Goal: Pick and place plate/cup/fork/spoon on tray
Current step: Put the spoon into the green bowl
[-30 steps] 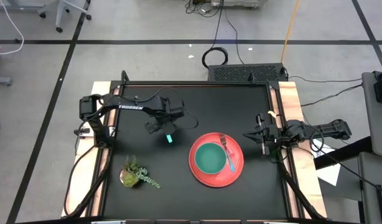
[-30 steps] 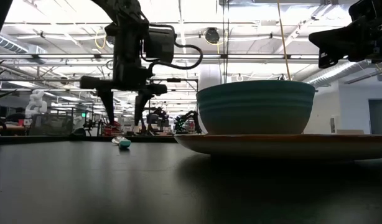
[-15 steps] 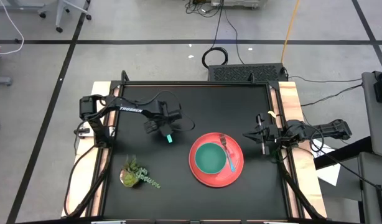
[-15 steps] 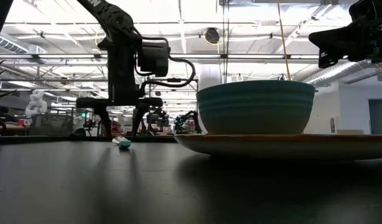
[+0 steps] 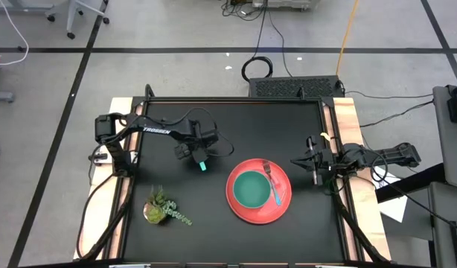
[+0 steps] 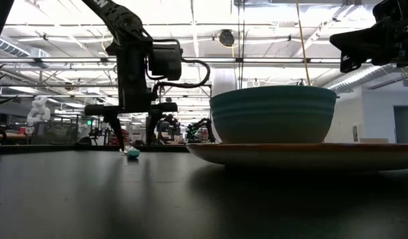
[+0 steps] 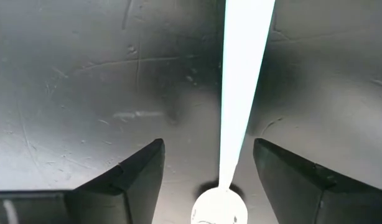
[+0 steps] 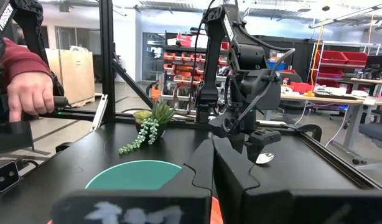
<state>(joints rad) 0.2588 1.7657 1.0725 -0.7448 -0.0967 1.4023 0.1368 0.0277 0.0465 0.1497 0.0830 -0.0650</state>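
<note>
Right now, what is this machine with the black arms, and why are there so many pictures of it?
It is a robot with two arms at a black table. One camera looks down from above, one sits at table height, and one rides on each wrist. The left gripper has its fingers open around a spoon lying on the table, holding nothing yet. The right gripper waits shut at the table's right edge. On the table are a red tray with a green cup and a fork on it, and a small plant.
</note>
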